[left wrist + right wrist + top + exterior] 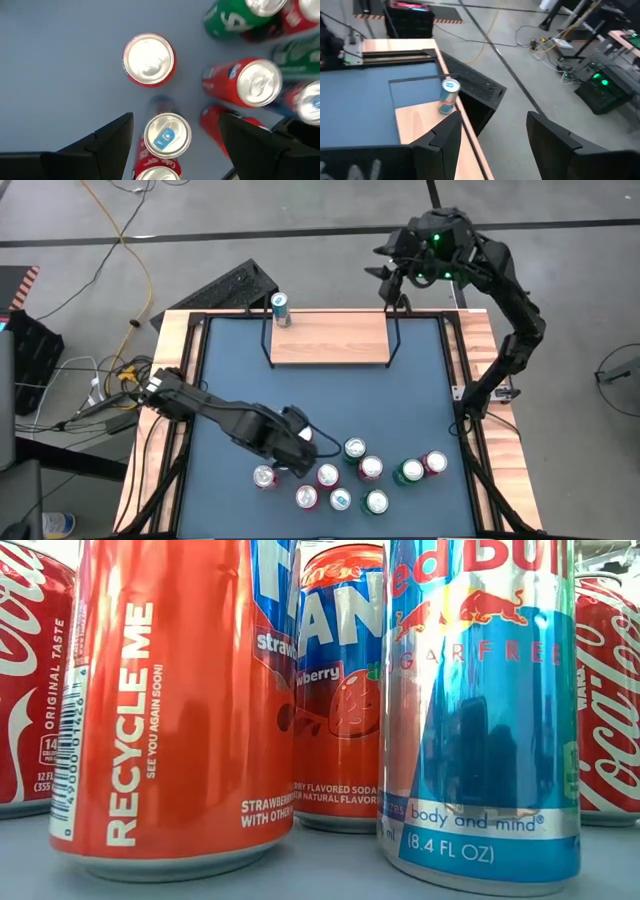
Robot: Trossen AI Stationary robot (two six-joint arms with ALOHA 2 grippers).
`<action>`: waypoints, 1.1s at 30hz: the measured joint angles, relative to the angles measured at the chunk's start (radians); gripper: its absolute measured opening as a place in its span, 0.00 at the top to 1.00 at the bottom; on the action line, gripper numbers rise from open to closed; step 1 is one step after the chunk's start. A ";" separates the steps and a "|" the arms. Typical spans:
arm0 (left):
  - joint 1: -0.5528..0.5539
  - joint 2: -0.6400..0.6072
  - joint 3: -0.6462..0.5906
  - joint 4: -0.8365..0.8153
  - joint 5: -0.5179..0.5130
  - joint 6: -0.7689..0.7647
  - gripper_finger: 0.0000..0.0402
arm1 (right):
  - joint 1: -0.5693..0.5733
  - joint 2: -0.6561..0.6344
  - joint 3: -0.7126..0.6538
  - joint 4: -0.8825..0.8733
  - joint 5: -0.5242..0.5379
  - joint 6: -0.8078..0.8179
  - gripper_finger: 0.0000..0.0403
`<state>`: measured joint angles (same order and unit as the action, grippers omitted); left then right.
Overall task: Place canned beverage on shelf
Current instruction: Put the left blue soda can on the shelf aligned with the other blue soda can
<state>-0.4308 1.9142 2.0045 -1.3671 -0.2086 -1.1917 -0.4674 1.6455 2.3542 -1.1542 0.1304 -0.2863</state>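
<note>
Blue table (230,370): wooden rim, holds everything.
Shelf (330,340): light-wood board below right jaws, one can (280,307) upright at its far-left end.
Right gripper (392,280): jaws apart, empty, above shelf's right end.
Left gripper (172,145): jaws apart, empty, a blue-tab can (167,135) below and to one side.
Can cluster (370,470): beside left jaws.

one can (280,307) on shelf (330,340), other cans (370,470) apart

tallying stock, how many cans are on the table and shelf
11 visible: one can stands on the shelf at its left end; ten sit in the cluster near the table's front edge. The left arm may hide more.
</note>
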 joint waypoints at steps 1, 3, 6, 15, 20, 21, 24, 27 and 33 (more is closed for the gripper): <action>-0.002 0.008 0.000 -0.001 0.005 0.003 0.31 | -0.003 -0.001 0.000 -0.010 0.001 -0.001 0.46; -0.003 0.019 0.000 -0.003 0.015 -0.029 0.31 | -0.008 -0.001 -0.001 -0.018 0.000 -0.008 0.46; -0.002 0.020 0.000 -0.012 0.029 -0.129 0.31 | -0.008 -0.001 -0.001 -0.023 -0.001 -0.008 0.46; -0.015 0.017 0.000 -0.071 0.115 -0.329 0.36 | -0.013 -0.004 -0.001 -0.024 -0.002 -0.010 0.46; -0.026 0.017 0.000 -0.038 0.117 -0.339 0.36 | -0.013 -0.004 -0.001 -0.023 -0.002 -0.010 0.46; -0.027 0.017 0.000 -0.040 0.117 -0.338 0.36 | -0.013 -0.004 -0.001 -0.023 -0.002 -0.010 0.46; -0.027 0.017 0.000 -0.050 0.117 -0.334 0.36 | -0.013 -0.004 -0.001 -0.022 -0.002 -0.010 0.46; -0.024 0.017 0.000 -0.076 0.117 -0.340 0.36 | -0.013 -0.004 -0.001 -0.022 -0.002 -0.005 0.46; -0.024 0.018 0.000 -0.063 0.117 -0.341 0.36 | -0.013 -0.004 -0.001 -0.024 -0.003 -0.002 0.46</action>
<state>-0.4545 1.9320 2.0048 -1.4303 -0.0921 -1.5331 -0.4805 1.6413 2.3528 -1.1778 0.1276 -0.2886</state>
